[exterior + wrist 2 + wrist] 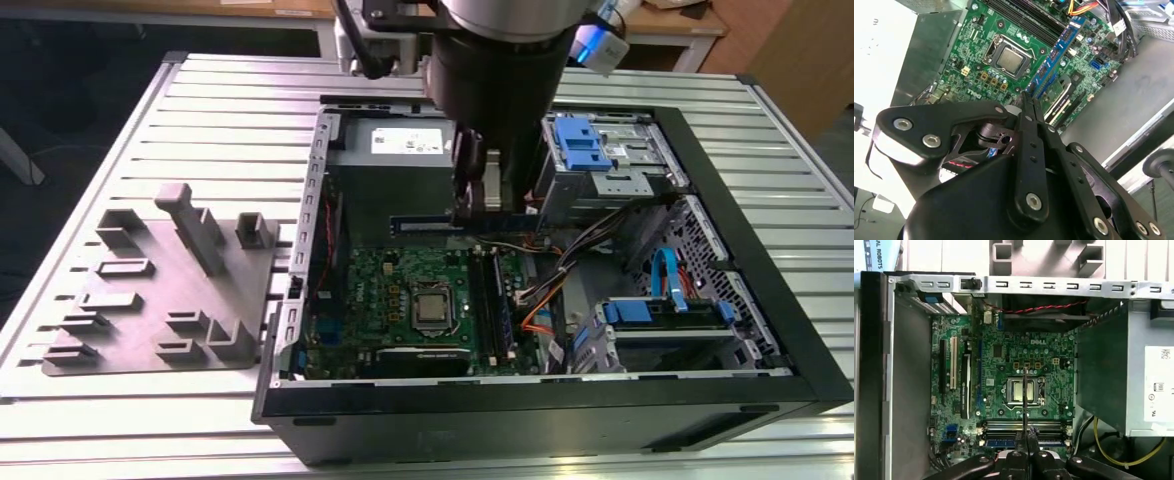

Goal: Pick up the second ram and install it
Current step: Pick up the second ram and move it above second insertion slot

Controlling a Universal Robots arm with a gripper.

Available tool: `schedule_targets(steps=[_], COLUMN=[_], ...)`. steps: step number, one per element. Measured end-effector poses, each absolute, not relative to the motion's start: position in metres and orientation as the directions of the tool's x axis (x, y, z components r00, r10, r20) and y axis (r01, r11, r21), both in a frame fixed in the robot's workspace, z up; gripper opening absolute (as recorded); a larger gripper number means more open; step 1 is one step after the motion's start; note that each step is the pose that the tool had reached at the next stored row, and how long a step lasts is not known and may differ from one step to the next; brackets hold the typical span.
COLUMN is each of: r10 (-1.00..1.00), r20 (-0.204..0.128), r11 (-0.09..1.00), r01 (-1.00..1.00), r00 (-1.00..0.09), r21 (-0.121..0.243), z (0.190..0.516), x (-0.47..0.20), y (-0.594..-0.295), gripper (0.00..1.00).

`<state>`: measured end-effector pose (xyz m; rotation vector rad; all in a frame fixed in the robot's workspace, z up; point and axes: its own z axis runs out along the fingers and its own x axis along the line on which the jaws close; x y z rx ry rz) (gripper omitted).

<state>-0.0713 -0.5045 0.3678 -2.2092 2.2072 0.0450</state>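
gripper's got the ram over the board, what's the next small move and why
Probably carry it over a free black slot and line it up before lowering. The gripper is shut on the second ram above the motherboard, and in the first wrist view the stick appears to run across the slots, not along one.
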Motion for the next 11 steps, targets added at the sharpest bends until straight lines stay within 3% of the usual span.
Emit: schedule_targets(steps=[11], r10=[-0.999], r20=[-0.033], r11=[-0.001], r01=[-1.0], r00=[0.001], r21=[0.008], z=[0.349], x=[-0.071], y=[-0.504], gripper=[0.08])
